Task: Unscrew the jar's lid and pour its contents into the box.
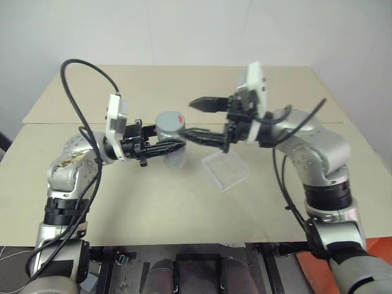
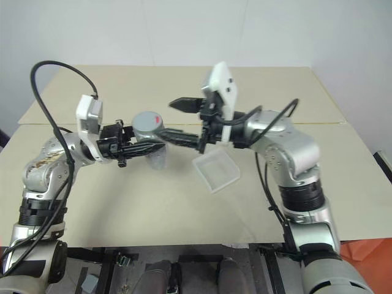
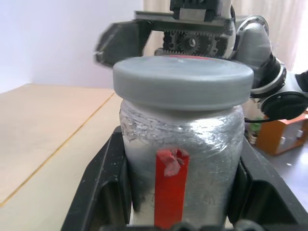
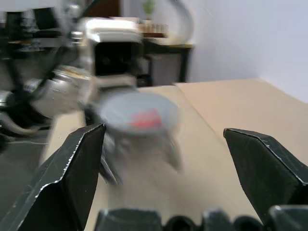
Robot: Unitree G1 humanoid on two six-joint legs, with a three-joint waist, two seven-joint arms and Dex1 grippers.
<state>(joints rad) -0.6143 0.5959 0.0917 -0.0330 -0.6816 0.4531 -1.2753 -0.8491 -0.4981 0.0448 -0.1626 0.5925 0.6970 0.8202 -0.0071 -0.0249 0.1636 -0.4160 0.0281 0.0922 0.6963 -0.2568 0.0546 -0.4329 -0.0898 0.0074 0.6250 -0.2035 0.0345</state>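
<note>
Looking down from the head views: left claw [image 1: 168,149] points toward the robot's right, its two black fingers pressed against the sides of the jar [image 1: 172,151] and pinching it above the table [image 1: 122,202]. Jar upright, body clear, the lid [image 1: 169,124] still seated on top, grey with a small red mark. Right claw [image 1: 197,120] faces the left claw from the opposite side, fingers spread wide; one finger stands level with the lid on its far side, the other reaches in just below the lid on its near side. Cannot tell whether either finger touches the lid. The box [image 1: 226,170] lies on the table under the right claw's wrist, beside and below the jar, apart from it. Contents of the jar cannot be made out.

Left wrist view: jar [image 3: 180,159] sits squarely between this claw's fingers [image 3: 98,187], both pads tight against its walls. Wall looks crinkled and silvery, with a vertical red strip facing the camera. Lid [image 3: 183,82] overhangs the jar's neck. Directly beyond the lid, the right claw's body and gears face this way, one dark finger showing to the side of the lid.

Right wrist view: this claw's two fingers [image 4: 72,178] stand far apart, with the lid [image 4: 137,113] ahead in the gap between them, red mark up. Picture is blurred; the left claw's housing shows behind the jar.
</note>
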